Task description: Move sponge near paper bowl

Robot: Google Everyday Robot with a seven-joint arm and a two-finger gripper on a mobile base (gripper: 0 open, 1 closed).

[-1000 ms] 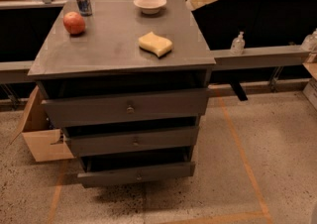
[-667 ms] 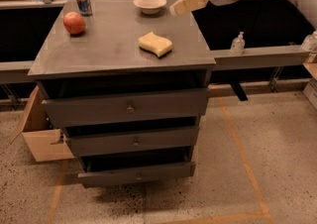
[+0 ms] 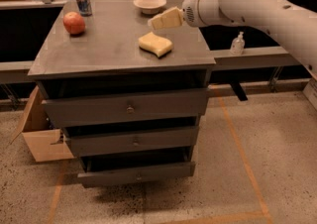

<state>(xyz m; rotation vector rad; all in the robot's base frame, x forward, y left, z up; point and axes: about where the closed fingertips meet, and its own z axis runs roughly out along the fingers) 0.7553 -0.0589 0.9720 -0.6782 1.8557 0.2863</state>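
The pale yellow wedge-tipped gripper (image 3: 166, 18) hovers between the small off-white paper bowl (image 3: 149, 4) at the back edge of the grey metal drawer cabinet (image 3: 99, 54) and the pale yellow wavy-edged foam sponge (image 3: 155, 43), which lies flat near the front right of the top; how far the jaws stand open I cannot tell, though nothing seems held. The likely risks: the soft foam may squash and slip from a shallow pinch; a carry too far back could knock the light bowl off the rear edge.
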